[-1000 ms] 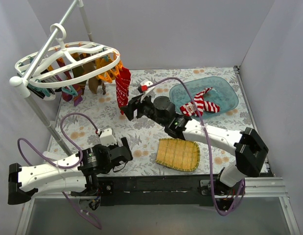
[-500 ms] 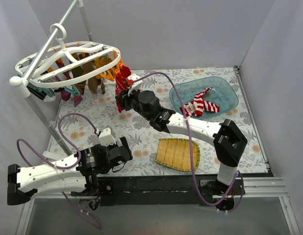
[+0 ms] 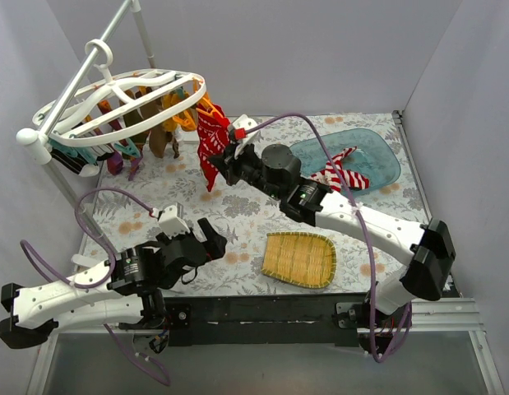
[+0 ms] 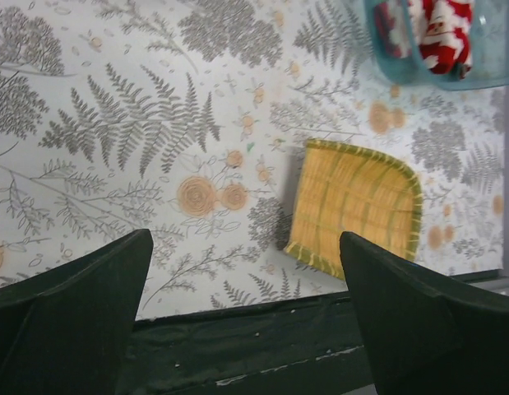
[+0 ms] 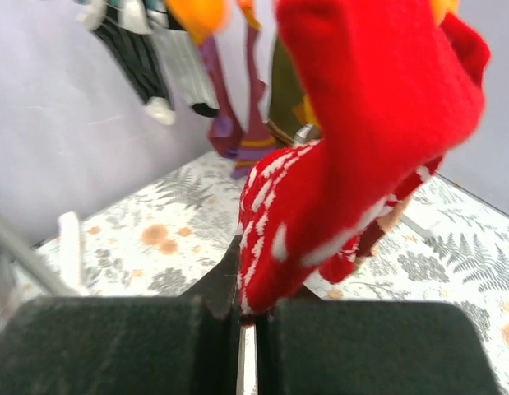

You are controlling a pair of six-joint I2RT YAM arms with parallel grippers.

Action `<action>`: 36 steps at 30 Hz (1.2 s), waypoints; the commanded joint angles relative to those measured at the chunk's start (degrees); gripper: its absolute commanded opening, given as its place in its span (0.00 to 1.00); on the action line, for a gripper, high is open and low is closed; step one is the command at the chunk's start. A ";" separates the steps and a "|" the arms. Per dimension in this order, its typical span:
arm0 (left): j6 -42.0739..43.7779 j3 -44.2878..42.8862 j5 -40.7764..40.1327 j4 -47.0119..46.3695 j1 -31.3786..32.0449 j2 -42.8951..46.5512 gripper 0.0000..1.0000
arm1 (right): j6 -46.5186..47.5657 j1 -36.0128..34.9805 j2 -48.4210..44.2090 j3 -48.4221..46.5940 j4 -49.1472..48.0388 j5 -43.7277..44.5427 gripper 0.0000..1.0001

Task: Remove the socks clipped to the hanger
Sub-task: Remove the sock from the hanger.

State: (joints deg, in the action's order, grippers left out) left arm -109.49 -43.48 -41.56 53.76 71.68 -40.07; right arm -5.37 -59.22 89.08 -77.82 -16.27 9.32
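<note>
No text, label, brand, number or sign can be read in any of the views.

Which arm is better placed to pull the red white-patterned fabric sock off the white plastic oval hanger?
Right. The right gripper is shut on the red sock; the left gripper sits open, well above the table, away from the hanger.
</note>
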 commanded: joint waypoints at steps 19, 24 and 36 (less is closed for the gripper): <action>25.99 -6.09 -11.08 -17.28 -0.31 6.85 0.97 | -1.22 6.31 -9.10 1.00 11.00 -39.11 0.01; 34.68 -5.12 -10.74 -26.06 -0.31 5.80 0.98 | -4.99 8.16 -8.66 1.53 7.57 -45.79 0.01; 45.51 -1.96 -9.33 -37.85 -0.23 2.37 0.98 | -13.26 9.12 -5.58 1.18 -0.51 -53.61 0.01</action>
State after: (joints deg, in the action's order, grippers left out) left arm -68.27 -46.46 -50.19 20.01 71.68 -37.17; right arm -14.04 -50.33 82.41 -76.05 -10.22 -39.11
